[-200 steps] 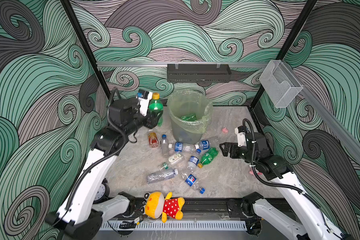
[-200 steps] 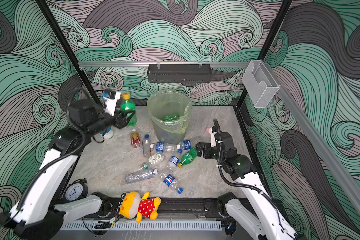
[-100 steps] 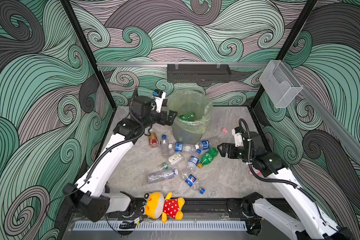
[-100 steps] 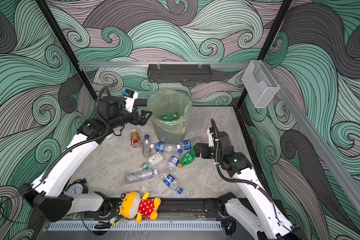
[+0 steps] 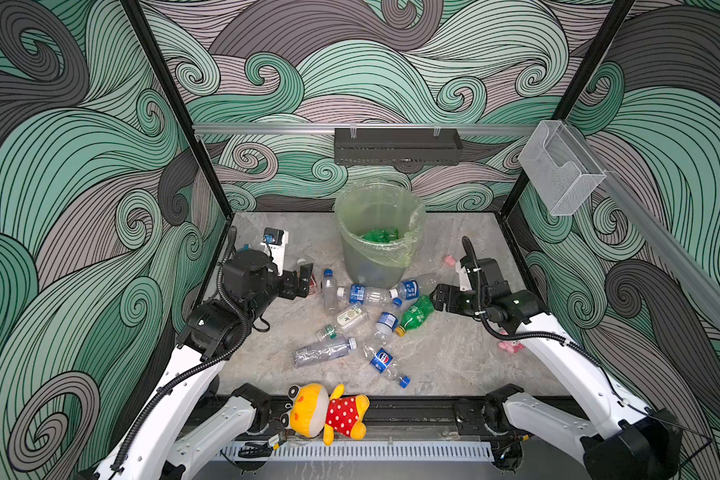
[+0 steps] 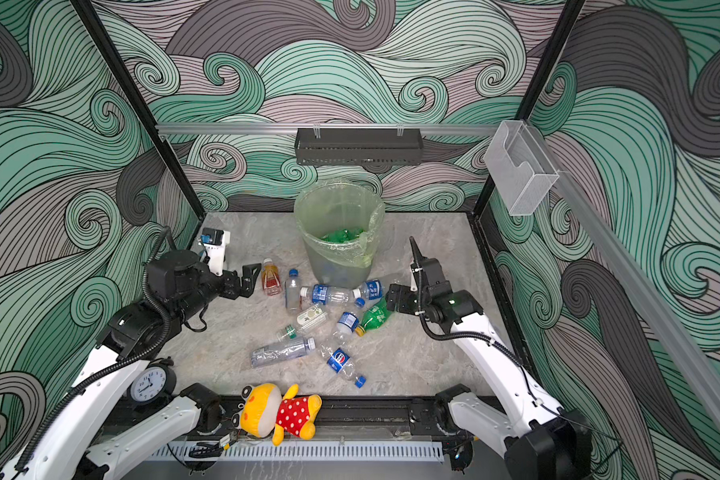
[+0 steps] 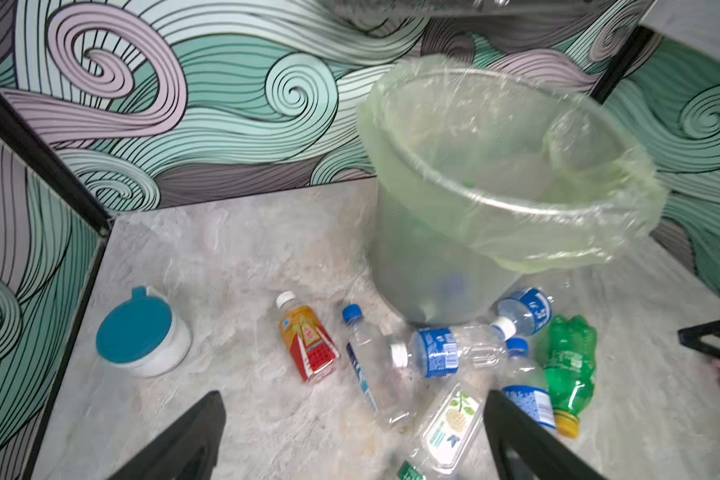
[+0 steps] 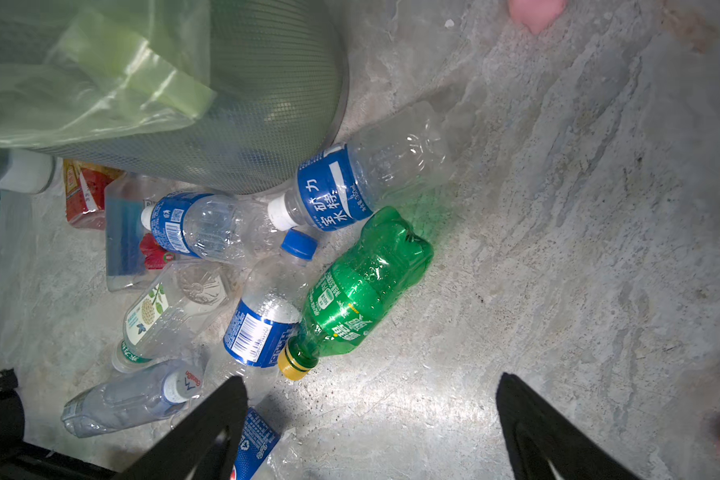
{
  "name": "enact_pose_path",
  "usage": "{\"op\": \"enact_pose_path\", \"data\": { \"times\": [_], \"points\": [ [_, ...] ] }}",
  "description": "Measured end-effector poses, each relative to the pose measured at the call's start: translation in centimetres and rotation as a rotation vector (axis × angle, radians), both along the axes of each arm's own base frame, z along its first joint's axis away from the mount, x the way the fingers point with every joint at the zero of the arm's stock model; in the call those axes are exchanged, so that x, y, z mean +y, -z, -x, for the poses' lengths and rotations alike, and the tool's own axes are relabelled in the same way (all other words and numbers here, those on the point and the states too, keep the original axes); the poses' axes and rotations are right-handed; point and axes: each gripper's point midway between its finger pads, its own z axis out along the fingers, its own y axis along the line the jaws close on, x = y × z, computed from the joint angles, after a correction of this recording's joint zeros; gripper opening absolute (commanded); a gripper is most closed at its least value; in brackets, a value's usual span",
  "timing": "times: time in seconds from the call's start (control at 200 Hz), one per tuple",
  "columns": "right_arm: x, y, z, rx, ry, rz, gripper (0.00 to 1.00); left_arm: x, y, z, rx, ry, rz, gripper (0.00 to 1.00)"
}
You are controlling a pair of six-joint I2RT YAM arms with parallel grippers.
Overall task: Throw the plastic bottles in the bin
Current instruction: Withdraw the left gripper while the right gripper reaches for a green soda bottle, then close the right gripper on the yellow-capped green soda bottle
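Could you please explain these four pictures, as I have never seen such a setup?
Two robot arms work on a tabletop. Two pictures come from a camera pair overhead; the other two from a camera on each arm's wrist. The left end effector and the right end effector are both open and hold nothing. Plastic bottles lie scattered in front of the bin, a green bottle nearest the right end effector; more green plastic shows inside the bin. A plush toy lies at the front edge, and a teal-lidded cup stands beside the wall.
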Motion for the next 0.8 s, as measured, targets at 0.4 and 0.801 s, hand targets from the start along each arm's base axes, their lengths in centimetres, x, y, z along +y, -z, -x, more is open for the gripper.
{"op": "enact_pose_path", "data": {
  "times": [0.4, 0.801],
  "points": [
    [3.0, 4.1, 0.1, 0.104, 0.004, 0.007, 0.88, 2.1, 2.8, 2.4, 0.053, -0.045, -0.057, 0.99],
    [3.0, 7.2, -0.7, 0.139, 0.09, 0.053, 0.84, 2.6, 4.8, 2.7, 0.103, -0.052, -0.11, 0.99]
  ]
}}
